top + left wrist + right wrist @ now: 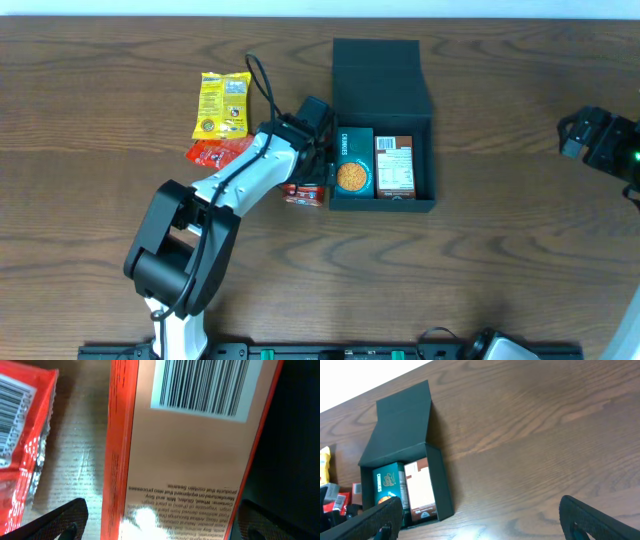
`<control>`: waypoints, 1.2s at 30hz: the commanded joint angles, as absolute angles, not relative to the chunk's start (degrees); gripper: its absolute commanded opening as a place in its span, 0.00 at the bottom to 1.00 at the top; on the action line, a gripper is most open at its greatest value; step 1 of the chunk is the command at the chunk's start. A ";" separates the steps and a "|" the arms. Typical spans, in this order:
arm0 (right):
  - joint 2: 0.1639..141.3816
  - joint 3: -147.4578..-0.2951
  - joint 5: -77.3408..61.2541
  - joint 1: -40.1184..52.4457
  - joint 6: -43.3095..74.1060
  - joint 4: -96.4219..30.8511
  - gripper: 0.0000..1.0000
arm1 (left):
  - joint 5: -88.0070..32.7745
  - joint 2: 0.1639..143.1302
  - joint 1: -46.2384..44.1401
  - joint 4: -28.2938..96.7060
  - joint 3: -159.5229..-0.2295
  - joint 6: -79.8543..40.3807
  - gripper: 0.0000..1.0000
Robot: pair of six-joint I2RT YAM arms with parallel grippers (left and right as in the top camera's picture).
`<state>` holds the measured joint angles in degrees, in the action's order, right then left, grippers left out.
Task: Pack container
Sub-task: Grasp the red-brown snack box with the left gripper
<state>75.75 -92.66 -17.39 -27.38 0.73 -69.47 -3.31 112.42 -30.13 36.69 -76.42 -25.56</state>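
The black container (383,207) lies open at the table's middle, its flap lid (380,70) folded back. Inside lie a teal cookie box (353,162) and a brown box (394,167). My left gripper (312,182) is open, low over a red snack box (303,193) just outside the container's left wall. In the left wrist view the fingers (162,525) straddle this red box (200,450) with a gap at the left finger. My right gripper (575,135) is open and empty at the far right; its view (480,520) shows the container (400,425).
A yellow snack packet (222,104) and a red foil packet (212,152) lie left of the container; the red packet also shows in the left wrist view (20,435). The container's dark wall (300,435) is right beside the red box. Bare wood lies between the container and the right arm.
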 commanded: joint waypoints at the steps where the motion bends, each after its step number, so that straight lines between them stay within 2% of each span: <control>1: 76.18 -92.99 -18.04 -26.81 -0.54 -69.65 0.99 | -4.12 113.16 -29.47 35.90 -76.12 -23.66 0.97; 13: 77.08 -92.99 -18.94 -26.35 -1.28 -69.65 0.98 | -4.73 115.11 -29.43 34.35 -76.12 -21.17 1.00; 15: 78.41 -92.90 -20.38 -25.41 -2.48 -69.67 0.78 | -4.71 115.28 -29.41 34.35 -76.12 -21.17 1.00; 16: 79.81 -92.82 -22.13 -24.58 -2.94 -69.67 0.47 | -4.71 115.28 -29.32 34.37 -76.12 -21.17 1.00; 17: 80.95 -92.68 -23.49 -23.83 -3.20 -69.67 0.31 | -4.71 115.28 -29.26 34.41 -76.12 -21.17 1.00; 19: 83.50 -92.12 -25.39 -22.17 -4.23 -69.71 0.08 | -4.51 115.39 -29.26 34.44 -76.12 -21.17 1.00; 20: 84.86 -91.70 -25.56 -21.32 -4.67 -69.71 0.02 | -4.54 115.39 -29.26 34.41 -76.12 -21.19 1.00; 33: 106.65 -88.42 -31.77 -12.32 -6.07 -67.09 0.01 | -4.54 115.39 -29.26 34.61 -76.12 -21.41 1.00; 34: 107.13 -88.42 -31.77 -11.94 -6.09 -66.78 0.01 | -4.54 115.39 -29.26 34.59 -76.12 -21.41 0.95; 36: 107.77 -88.42 -31.77 -11.33 -6.11 -66.39 0.02 | -4.49 115.39 -29.26 34.39 -76.12 -21.39 0.92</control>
<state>107.70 -88.64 -30.24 -12.16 -5.04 -66.57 -4.38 114.67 -29.45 34.44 -76.42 -22.04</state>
